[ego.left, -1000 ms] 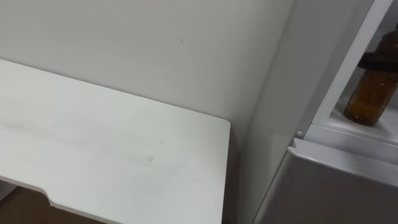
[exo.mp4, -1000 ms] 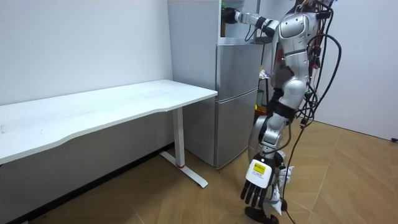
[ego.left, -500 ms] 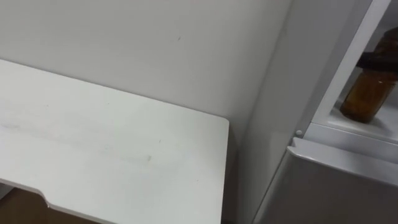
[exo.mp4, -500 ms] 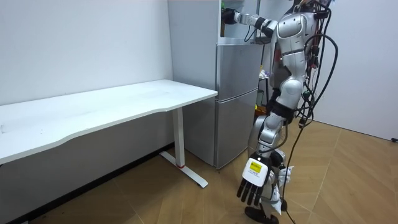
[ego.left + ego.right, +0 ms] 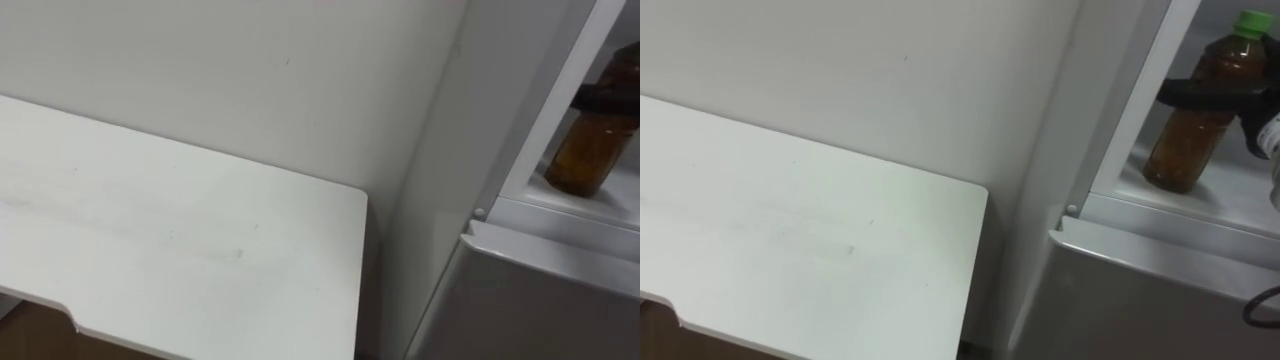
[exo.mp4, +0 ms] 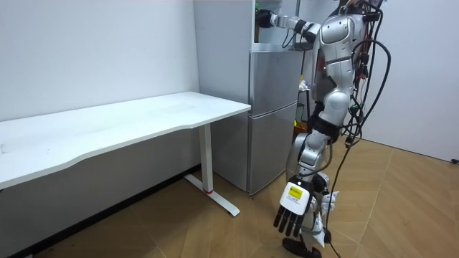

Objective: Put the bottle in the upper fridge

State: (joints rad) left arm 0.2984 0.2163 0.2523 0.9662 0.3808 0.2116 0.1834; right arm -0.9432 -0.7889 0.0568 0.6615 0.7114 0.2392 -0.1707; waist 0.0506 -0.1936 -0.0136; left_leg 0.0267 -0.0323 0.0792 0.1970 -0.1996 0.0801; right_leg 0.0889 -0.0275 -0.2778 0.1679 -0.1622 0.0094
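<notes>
Bottle point(image 5: 1188, 140) is standing upright inside the upper fridge point(image 5: 1225, 205), and your right hand point(image 5: 1230, 97) is curling its fingers around the bottle's shoulder. Your left hand point(image 6: 290, 213) is hanging low, fingers relaxed.

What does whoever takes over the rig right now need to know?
Right robot hand: shut on the brown plastic bottle with the green cap, inside the open upper compartment of the tall grey fridge.
Left robot hand: open and idle, hanging low beside the robot's leg.
Done: the bottle is in the upper compartment, leaning slightly, with its base at the white shelf. Whether it rests fully there cannot be told.
Left: probably set it upright, let go and draw the right arm out.
</notes>
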